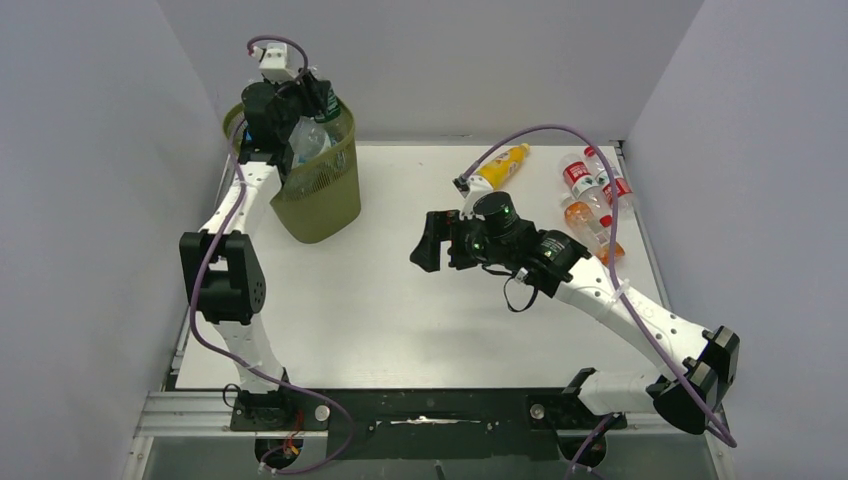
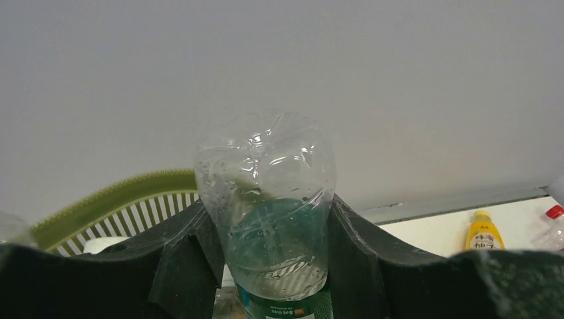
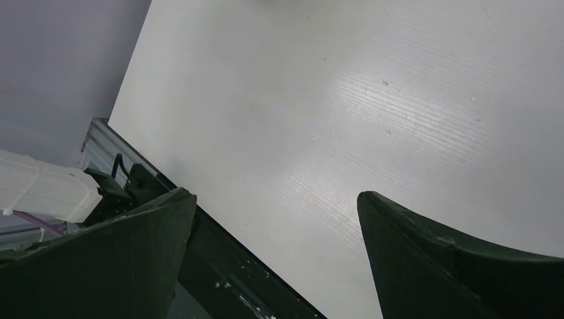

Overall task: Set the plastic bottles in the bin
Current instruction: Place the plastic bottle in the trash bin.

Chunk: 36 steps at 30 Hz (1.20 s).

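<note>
My left gripper (image 1: 308,108) is shut on a clear plastic bottle (image 2: 266,193) with a green label (image 1: 326,104), held over the open top of the olive-green mesh bin (image 1: 322,190) at the back left. The bin's rim (image 2: 113,197) shows just behind the fingers in the left wrist view. More bottles lie at the back right: a yellow one (image 1: 503,163) (image 2: 483,232), two with red labels (image 1: 580,176) (image 1: 611,182) and an orange one (image 1: 588,217). My right gripper (image 1: 428,243) (image 3: 276,219) hangs open over the middle of the table with nothing between its fingers.
The white table (image 3: 372,100) is walled by grey panels on the left, back and right. A black and metal rail (image 1: 430,410) carrying both arm bases runs along the near edge. The bin stands against the back left corner.
</note>
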Each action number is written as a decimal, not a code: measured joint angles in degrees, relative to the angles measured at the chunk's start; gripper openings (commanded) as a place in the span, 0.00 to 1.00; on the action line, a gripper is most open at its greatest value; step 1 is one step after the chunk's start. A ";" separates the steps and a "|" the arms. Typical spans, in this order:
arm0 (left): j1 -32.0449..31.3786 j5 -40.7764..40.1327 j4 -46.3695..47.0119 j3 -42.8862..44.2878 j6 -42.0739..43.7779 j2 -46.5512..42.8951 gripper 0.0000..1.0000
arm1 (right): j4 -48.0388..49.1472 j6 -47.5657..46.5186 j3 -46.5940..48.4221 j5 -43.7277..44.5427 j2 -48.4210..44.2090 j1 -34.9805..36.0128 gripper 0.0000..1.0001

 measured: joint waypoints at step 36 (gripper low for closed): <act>1.20 6.80 -35.01 26.88 -7.28 -9.60 0.84 | -11.96 -4.20 2.67 2.05 -2.49 -23.21 0.98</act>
